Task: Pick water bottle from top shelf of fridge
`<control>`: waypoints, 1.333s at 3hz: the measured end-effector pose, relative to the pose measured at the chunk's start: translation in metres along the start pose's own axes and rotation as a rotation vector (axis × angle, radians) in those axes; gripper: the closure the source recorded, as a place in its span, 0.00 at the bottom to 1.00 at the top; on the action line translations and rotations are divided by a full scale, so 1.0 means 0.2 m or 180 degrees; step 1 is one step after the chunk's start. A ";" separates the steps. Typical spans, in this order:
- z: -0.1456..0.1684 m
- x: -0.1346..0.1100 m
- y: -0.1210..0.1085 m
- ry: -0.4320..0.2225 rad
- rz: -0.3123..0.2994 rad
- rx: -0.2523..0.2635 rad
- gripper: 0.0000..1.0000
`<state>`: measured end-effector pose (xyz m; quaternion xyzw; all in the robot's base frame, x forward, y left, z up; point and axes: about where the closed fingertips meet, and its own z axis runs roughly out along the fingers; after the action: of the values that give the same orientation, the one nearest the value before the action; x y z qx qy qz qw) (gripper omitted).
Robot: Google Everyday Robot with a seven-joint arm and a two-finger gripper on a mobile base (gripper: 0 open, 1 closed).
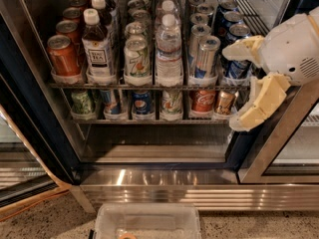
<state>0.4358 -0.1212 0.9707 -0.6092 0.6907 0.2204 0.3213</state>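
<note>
The water bottle [168, 51] stands upright at the front of its lane on the top shelf [124, 85] of the open fridge [30, 133], with more water bottles lined up behind it. It is clear and ribbed, with a white cap and a white label. My gripper [238, 86] is at the right, in front of the fridge's right door post and right of the bottle. It is open and empty, with one cream finger [244, 48] up by the blue cans and the other finger [256, 106] lower down. A lane of silver cans lies between it and the bottle.
A dark tea bottle [98, 46] and an orange can [62, 56] stand left of the water bottle, green-print cans [137, 59] between. Blue cans [235, 63] fill the right lane. Short soda cans [142, 103] sit on the lower rack. A clear plastic bin [147, 223] lies on the floor below the steel base [159, 183].
</note>
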 end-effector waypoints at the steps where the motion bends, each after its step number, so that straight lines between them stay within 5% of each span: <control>1: 0.01 -0.03 0.01 -0.0059 0.0002 -0.0020 0.00; 2: 0.00 0.00 0.02 -0.0142 0.0083 0.0034 0.00; 3: 0.03 -0.06 0.14 -0.0479 0.0028 0.0263 0.00; 4: 0.12 -0.10 0.14 -0.0970 -0.0011 0.0603 0.00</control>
<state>0.4133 -0.0871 0.9657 -0.5370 0.6506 0.2435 0.4786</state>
